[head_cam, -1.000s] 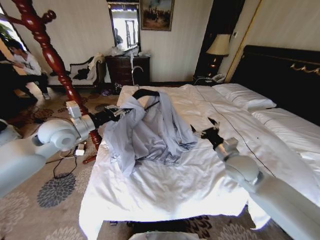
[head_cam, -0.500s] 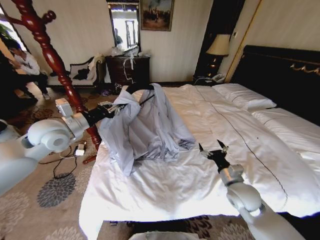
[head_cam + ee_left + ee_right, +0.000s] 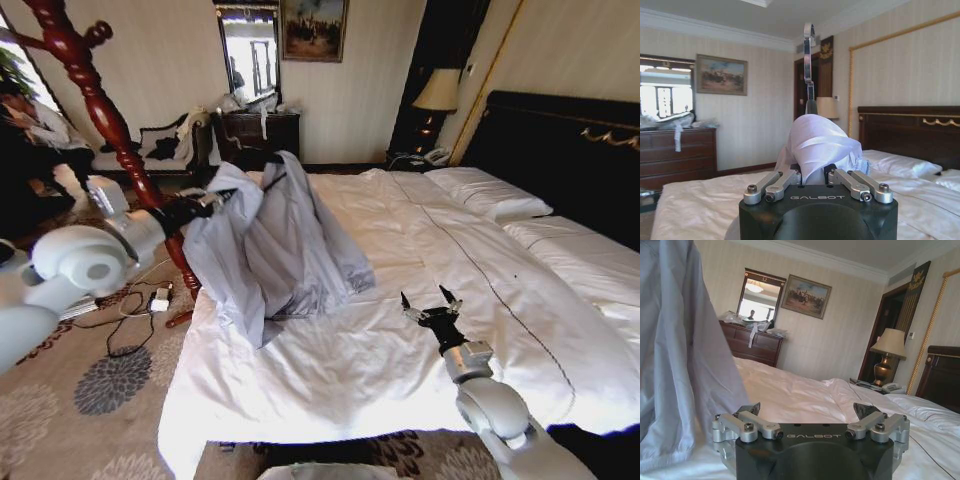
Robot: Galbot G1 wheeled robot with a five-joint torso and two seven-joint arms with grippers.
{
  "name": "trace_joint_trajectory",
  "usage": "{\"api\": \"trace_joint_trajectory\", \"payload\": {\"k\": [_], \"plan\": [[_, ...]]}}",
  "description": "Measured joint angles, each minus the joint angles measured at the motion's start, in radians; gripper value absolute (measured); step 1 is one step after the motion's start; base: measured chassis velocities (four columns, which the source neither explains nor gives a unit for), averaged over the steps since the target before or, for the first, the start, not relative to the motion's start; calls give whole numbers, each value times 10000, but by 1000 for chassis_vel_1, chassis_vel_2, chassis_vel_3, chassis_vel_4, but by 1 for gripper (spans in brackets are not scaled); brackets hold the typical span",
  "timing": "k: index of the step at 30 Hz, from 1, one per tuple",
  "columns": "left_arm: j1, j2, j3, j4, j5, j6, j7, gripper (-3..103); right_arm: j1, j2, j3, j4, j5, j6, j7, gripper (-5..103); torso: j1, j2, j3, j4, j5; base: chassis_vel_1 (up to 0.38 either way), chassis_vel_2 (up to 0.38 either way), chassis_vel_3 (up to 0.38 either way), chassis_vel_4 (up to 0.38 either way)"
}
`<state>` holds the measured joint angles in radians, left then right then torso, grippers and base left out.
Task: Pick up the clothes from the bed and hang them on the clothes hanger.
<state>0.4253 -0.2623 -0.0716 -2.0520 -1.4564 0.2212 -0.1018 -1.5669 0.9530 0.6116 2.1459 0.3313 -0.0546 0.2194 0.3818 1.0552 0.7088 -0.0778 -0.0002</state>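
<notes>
Clothes (image 3: 275, 240), a single grey-blue jacket already draped over the black clothes hanger (image 3: 272, 181), hang lifted above the near-left part of the bed (image 3: 360, 370), the hem trailing onto the white duvet. At far left a red-brown coat stand (image 3: 100, 105) rises beside the bed's left edge. Next to it, the left gripper (image 3: 212, 199) holds the load up from the left, its fingers closed on the fabric-wrapped hanger just below the wire hook (image 3: 809, 65), which stands upright in the left wrist view. To the right, well apart from the jacket, the right gripper (image 3: 430, 308) hovers low over the duvet with its fingers spread and nothing between them. The risk from here looks plain: only one clamp carries the garment, and thin, slippery fabric sits between fingers and hanger, so a swing toward the stand could let the hanger twist or slide out. The dragging hem might also catch on the duvet and pull a shoulder off the hanger before the hook reaches a peg.
</notes>
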Motion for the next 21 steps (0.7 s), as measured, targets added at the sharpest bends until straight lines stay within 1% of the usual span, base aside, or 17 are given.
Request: {"api": "trace_joint_trajectory", "payload": {"k": [7, 10, 11, 12, 13, 15, 17, 18, 21], "plan": [[-191, -232, -99, 54, -28, 98, -289, 17, 17, -13, -20, 0, 12, 0, 0, 100, 1, 0, 0, -1, 0, 0, 0, 0, 0], [-487, -241, -209, -72, -260, 368, -697, 17, 25, -17, -27, 0, 17, 0, 1, 100, 0, 0, 0, -2, -1, 0, 0, 0, 0], [-686, -101, -324, -271, -569, 644, -1014, 17, 28, -19, -31, 0, 20, 0, 1, 100, 1, 0, 0, -4, 2, 0, 0, 0, 0], [-810, 36, -389, -392, -764, 856, -1185, 17, 29, -20, -32, 0, 21, 0, 1, 100, 0, -1, 0, -3, 2, 0, 0, 0, 0], [-810, 36, -389, -392, -764, 856, -1185, 17, 29, -20, -32, 0, 21, 0, 1, 100, 0, -1, 0, -3, 2, 0, 0, 0, 0], [-1083, 294, -432, -558, -1054, 1169, -1397, 17, 31, -22, -34, -1, 23, 0, 2, 100, 0, -1, 0, 0, 2, 0, 0, 0, 0], [-1649, 588, -438, -698, -1622, 1653, -1816, 17, 34, -23, -36, -2, 24, -1, 3, 100, 0, 0, 0, 2, 1, 0, 0, 0, 0], [-1649, 588, -438, -698, -1622, 1653, -1816, 17, 34, -23, -36, -2, 24, -1, 3, 100, 0, 0, 0, 2, 1, 0, 0, 0, 0], [-2651, 634, -290, -599, -2708, 2356, -2501, 17, 38, -25, -39, -5, 28, -3, 6, 100, 0, 0, 0, -1, 2, 0, 0, 0, 0]]}}
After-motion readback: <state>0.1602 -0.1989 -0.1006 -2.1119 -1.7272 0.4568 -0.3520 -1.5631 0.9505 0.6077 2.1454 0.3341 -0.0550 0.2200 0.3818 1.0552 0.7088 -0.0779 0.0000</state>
